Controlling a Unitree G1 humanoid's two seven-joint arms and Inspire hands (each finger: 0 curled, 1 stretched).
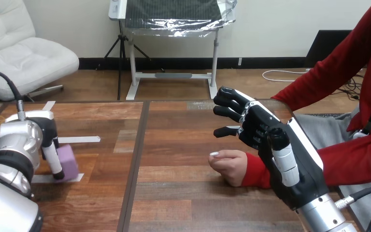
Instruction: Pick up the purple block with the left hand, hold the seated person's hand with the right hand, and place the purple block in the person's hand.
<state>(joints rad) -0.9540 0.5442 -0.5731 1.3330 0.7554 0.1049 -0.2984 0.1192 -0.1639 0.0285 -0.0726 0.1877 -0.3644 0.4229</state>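
Note:
The purple block stands on a strip of white tape at the table's left, slightly tilted. My left hand is right against its left side, reaching down from above; most of the hand is hidden behind my silver forearm. The person's hand, in a red sleeve, rests loosely closed on the table right of centre. My right hand hovers open just above and behind the person's wrist, fingers spread toward the left, not touching it as far as I can see.
A dark seam runs front to back down the wooden table between the block and the person's hand. Another strip of white tape lies behind the block. The person's arm and torso take up the right side.

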